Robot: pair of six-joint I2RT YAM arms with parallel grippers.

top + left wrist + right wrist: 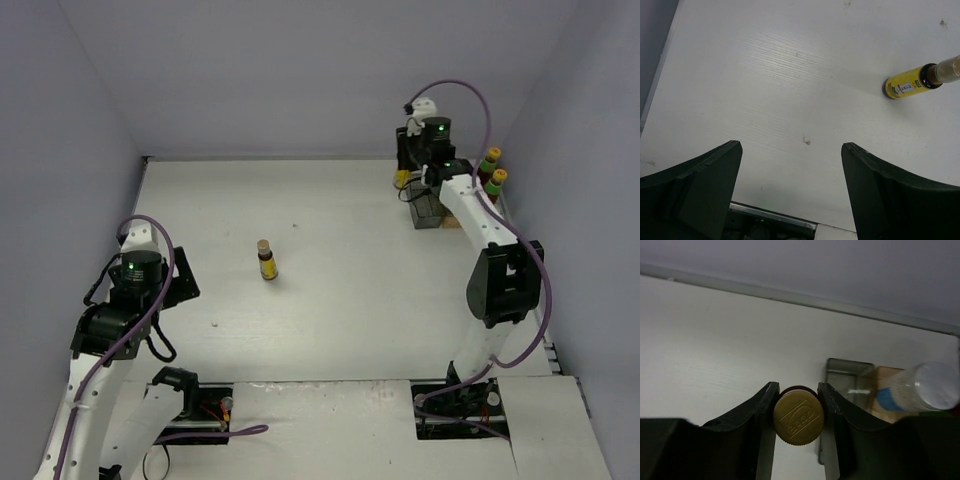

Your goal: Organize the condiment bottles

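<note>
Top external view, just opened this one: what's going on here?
The right hand is shut on a gold-capped bottle beside the compartment tray at the far right of the table. Two yellow-capped bottles and a white jar are at the tray. One yellow-labelled bottle stands alone mid-table; the left hand is open and empty, short of it.

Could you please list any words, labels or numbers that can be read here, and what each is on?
No text is legible.
Held bottle, cap: embossed framed mark, too blurred.
Lone bottle, yellow label: print too small.
White jar, blue band: unreadable.
</note>
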